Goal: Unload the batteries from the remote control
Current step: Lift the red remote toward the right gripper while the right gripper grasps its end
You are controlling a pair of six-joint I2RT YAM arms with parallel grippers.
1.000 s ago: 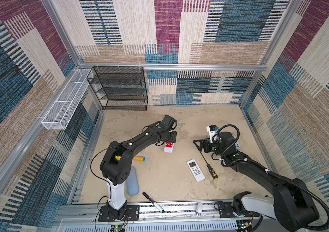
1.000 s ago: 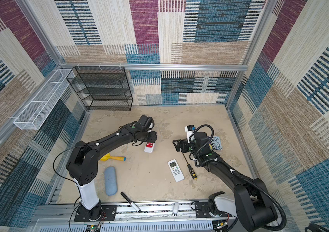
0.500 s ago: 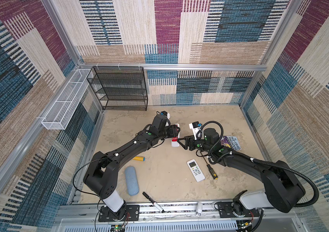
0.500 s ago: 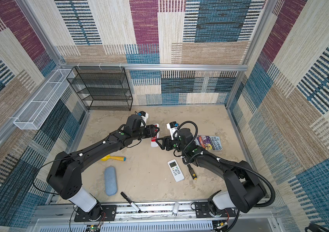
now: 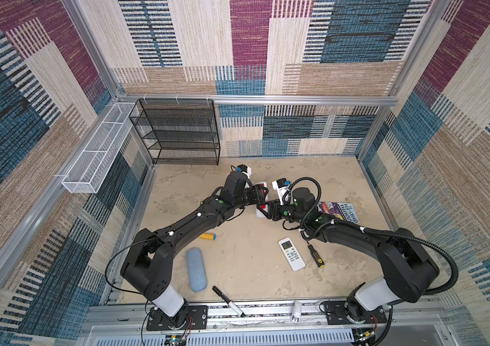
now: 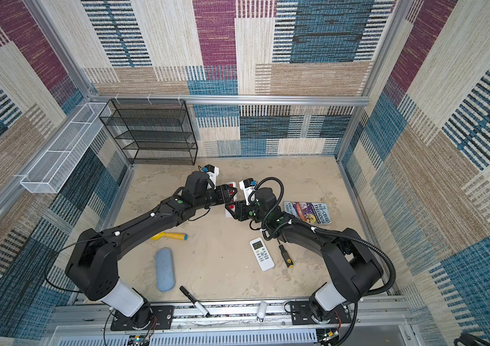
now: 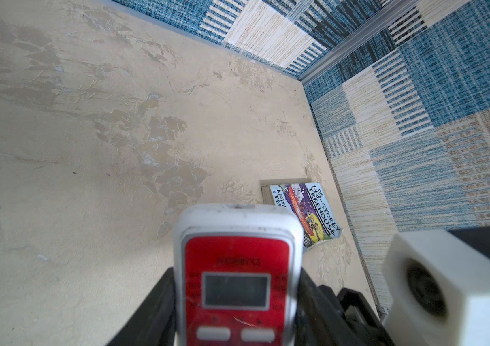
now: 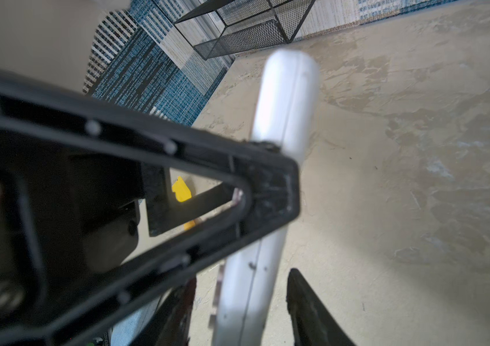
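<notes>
Left claw (image 7: 236, 272) is clamped on the red remote (image 7: 237, 221), right claw (image 8: 242, 278) straddles its edge, can't tell if gripping. Uneven pull could twist it loose.

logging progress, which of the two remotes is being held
The red-faced remote, clamped in the left end effector; the all-white remote lies untouched on the table.

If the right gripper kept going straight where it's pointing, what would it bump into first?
Most likely the left gripper, clamped across the red-and-white remote straight ahead. That remote sits between the open jaws of the right gripper. Depth is unclear.
</notes>
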